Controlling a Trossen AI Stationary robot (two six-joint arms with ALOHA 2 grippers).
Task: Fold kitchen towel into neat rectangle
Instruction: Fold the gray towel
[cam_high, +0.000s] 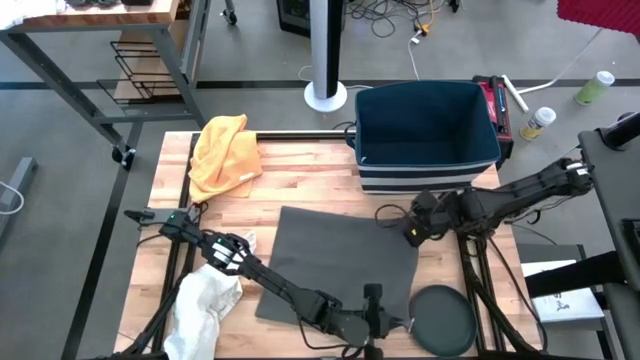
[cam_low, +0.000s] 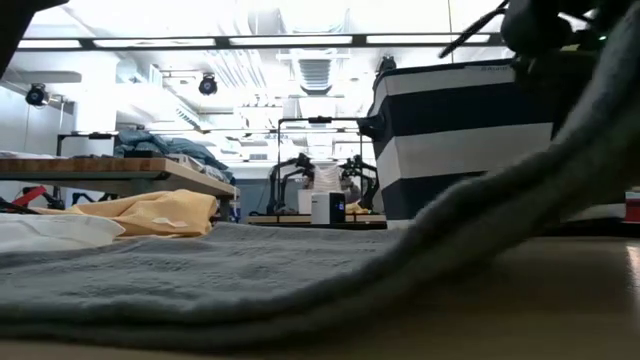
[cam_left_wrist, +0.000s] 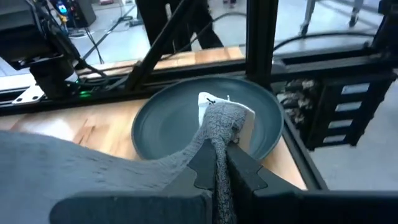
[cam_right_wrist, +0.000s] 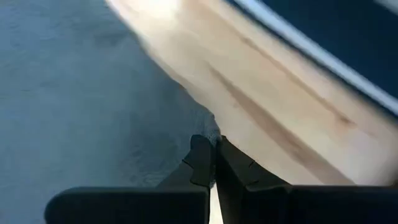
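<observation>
Towel (cam_high: 345, 255) corners pinched — left tool (cam_left_wrist: 219, 163), right tool (cam_right_wrist: 213, 163); bin (cam_high: 425, 125).

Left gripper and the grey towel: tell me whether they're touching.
Touching. The left wrist view shows the left gripper shut on a bunched corner of the grey towel, with the cloth pinched between its fingers.
</observation>
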